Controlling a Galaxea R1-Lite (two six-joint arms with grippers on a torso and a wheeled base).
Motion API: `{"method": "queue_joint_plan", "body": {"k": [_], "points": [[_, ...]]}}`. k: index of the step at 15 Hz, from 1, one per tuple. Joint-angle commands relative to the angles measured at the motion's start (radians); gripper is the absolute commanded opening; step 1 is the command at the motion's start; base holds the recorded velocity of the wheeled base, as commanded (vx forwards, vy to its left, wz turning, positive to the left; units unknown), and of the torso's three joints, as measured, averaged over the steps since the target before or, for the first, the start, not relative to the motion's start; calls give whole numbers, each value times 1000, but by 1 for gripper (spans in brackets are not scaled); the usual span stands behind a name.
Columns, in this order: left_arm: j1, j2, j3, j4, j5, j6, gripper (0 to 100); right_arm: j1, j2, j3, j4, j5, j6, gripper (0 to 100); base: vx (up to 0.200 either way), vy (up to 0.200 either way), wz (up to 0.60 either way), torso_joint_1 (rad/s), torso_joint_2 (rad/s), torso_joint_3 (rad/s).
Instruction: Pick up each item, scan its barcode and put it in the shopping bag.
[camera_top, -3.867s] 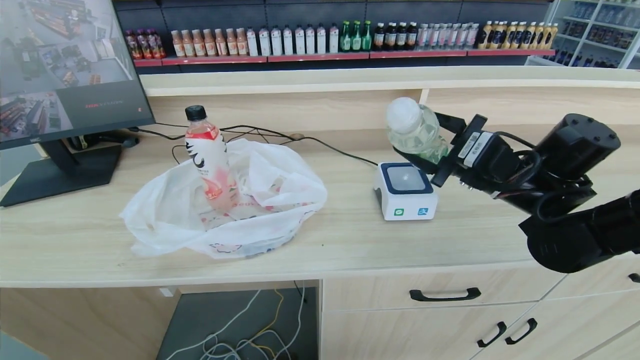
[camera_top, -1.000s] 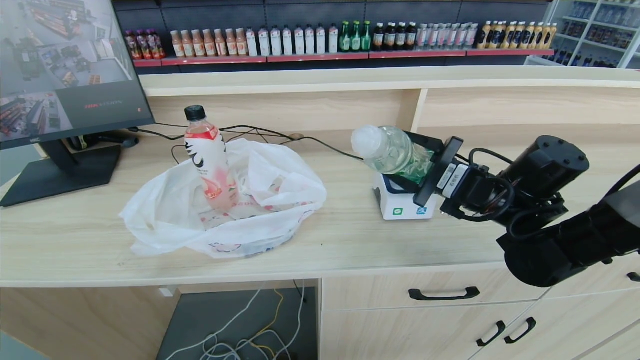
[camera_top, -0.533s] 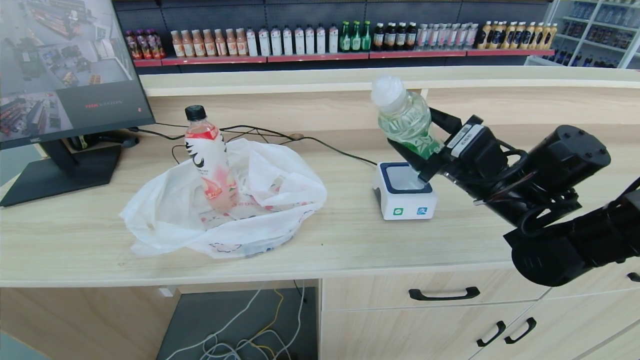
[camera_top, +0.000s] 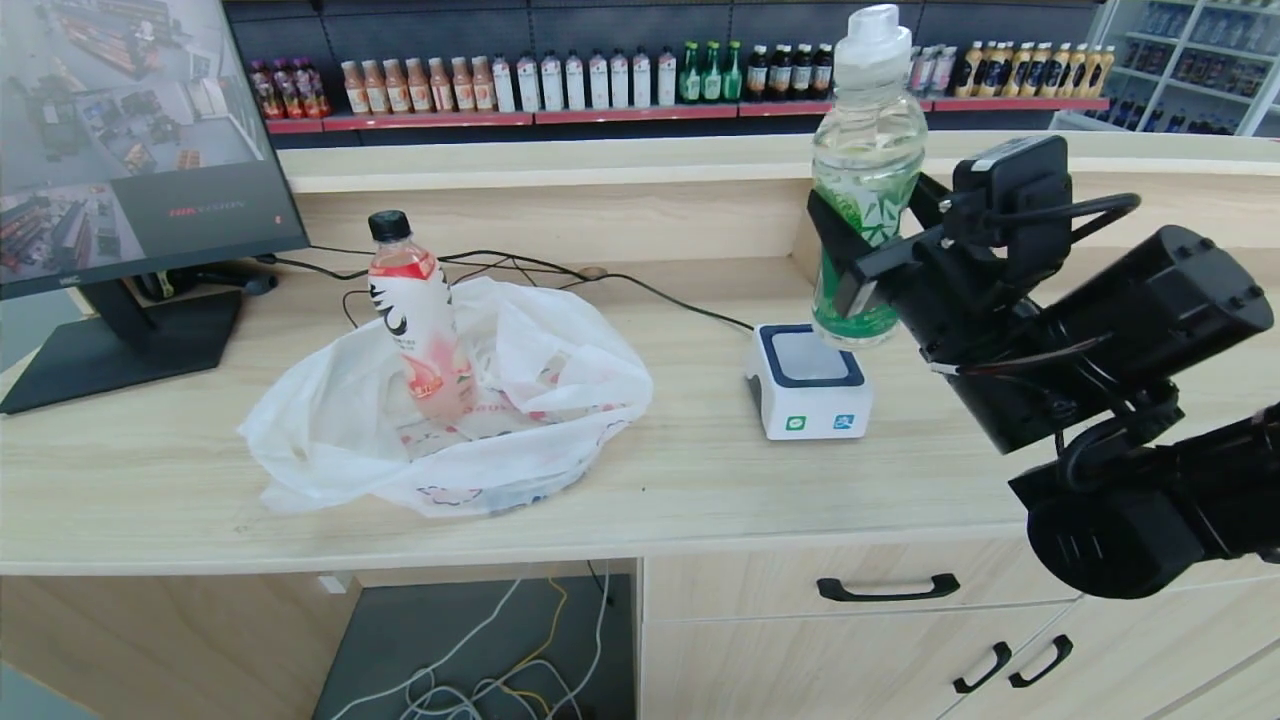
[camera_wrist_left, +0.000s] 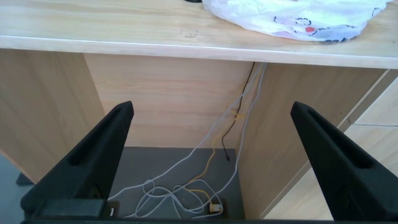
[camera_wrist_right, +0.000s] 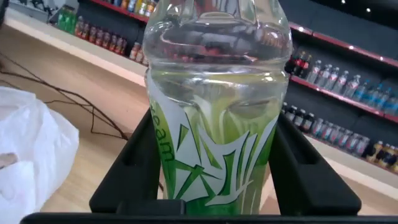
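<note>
Bottle (camera_top: 868, 140) stands upright, cap up, by the scanner (camera_top: 808, 392), clamped in the right claw (camera_top: 875, 228); left claw (camera_wrist_left: 211, 112) gapes apart.

The wooden table (camera_top: 700, 490) carries a white shopping bag (camera_top: 560, 385) and, to its right, a barcode scanner (camera_top: 808, 395). A monitor stand (camera_top: 120, 340) and black cables (camera_top: 640, 285) sit farther back.

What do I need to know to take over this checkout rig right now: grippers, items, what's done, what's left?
Right gripper: shut on the green-label bottle, held upright in the air, above and just beyond the scanner.
Left gripper: open, empty, low, facing the space under the counter.
Done: pink bottle stands in the bag on the counter.
Left: confirm the green-label bottle's scan (can't tell from here), then carry it to the bag and release.
</note>
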Motion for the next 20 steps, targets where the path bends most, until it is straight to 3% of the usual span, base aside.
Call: {"method": "queue_joint_plan", "body": {"k": [1,8,11,20], "points": [[0,0,0,0,0,0,100,3,-54,1,7,-42,43,0,0,0,0,0,0,0],[0,0,0,0,0,0,100,-4,-74,62,22,-50,366,0,0,0,0,0,0,0],[0,0,0,0,0,0,100,7,-83,143,-2,-44,379,0,0,0,0,0,0,0],[0,0,0,0,0,2,100,6,-77,165,-21,-22,386,0,0,0,0,0,0,0]]}}
